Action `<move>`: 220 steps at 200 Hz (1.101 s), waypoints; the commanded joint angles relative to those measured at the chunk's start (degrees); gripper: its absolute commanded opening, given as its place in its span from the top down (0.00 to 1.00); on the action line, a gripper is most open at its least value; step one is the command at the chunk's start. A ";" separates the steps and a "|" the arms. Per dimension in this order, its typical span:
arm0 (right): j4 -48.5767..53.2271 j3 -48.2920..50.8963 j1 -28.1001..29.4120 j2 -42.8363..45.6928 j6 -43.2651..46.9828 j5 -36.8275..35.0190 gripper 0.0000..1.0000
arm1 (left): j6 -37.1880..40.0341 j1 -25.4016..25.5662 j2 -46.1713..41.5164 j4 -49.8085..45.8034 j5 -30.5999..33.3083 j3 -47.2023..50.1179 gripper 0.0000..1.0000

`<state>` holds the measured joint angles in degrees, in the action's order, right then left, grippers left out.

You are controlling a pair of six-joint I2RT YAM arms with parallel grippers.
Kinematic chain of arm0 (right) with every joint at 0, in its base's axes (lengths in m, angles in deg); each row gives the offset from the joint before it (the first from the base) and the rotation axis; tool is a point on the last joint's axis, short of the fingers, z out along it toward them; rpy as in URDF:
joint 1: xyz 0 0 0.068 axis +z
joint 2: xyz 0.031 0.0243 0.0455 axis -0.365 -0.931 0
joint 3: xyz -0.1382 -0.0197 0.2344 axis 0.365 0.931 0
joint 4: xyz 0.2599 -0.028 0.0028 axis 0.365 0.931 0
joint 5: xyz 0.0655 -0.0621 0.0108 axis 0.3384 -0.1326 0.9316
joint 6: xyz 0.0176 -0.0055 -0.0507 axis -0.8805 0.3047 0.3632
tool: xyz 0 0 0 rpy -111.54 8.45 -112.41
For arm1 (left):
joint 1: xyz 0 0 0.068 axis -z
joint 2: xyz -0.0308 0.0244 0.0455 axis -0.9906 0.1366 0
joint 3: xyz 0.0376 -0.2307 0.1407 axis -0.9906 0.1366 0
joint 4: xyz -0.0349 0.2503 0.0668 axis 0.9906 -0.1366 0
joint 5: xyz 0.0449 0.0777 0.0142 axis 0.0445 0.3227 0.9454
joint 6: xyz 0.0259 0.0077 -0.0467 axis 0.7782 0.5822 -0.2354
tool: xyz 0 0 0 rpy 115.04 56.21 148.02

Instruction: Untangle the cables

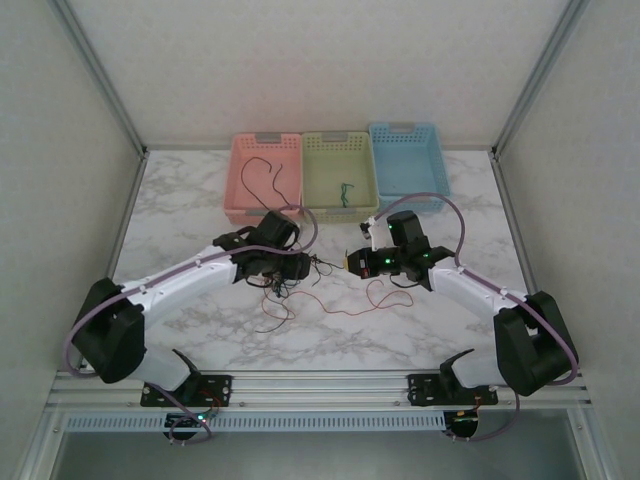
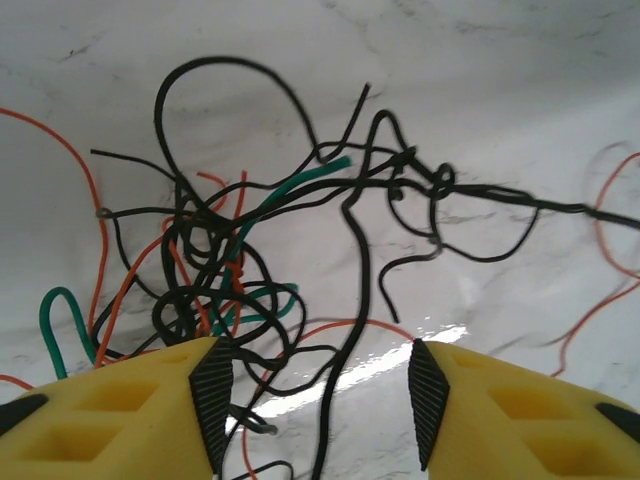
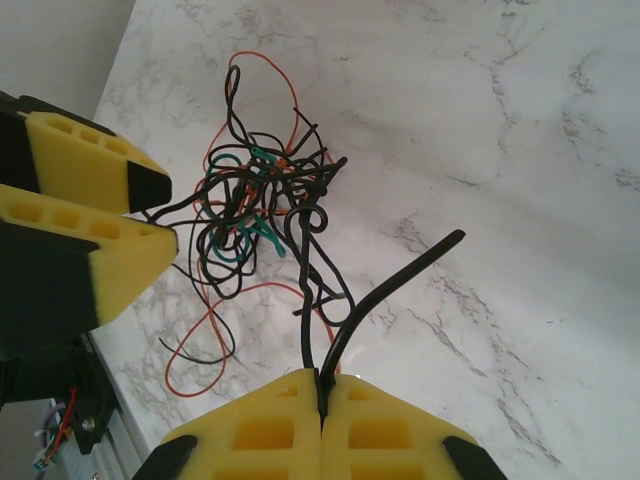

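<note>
At the far edge the pink basket (image 1: 236, 180) holds two loose black strands, so it is probably where freed black ones go. In front of it the left gripper (image 2: 315, 385) hangs low over the cables (image 2: 225, 285), jaws apart and straddling the near edge of the knot. A black strand runs down between the pads, and I cannot tell whether it touches either one. Placed so, the gripper looks ready to pin the bunch while the other side pulls.

The cables lie mid-table (image 1: 180, 220) between the two grippers — black, green and orange wound together, with orange loops trailing toward the near side. Behind them the green basket (image 1: 310, 175) has a green strand in it.

The right gripper (image 3: 322, 392) is pinched tight on a black cable (image 3: 400, 275). Its free end sticks out past the fingers and the rest runs into the knot — a hold suited to drawing that one out. The blue basket (image 1: 440, 165) stands far right.
</note>
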<state>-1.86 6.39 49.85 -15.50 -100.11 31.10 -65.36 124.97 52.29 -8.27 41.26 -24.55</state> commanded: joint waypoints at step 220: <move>-2.24 7.11 -10.42 1.03 -5.99 -16.91 1.00 | -6.49 -7.23 -37.42 -11.79 3.64 5.21 1.00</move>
<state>-1.09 12.49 39.75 -14.10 -105.01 12.43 -70.45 118.53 14.61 -18.91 46.42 -19.83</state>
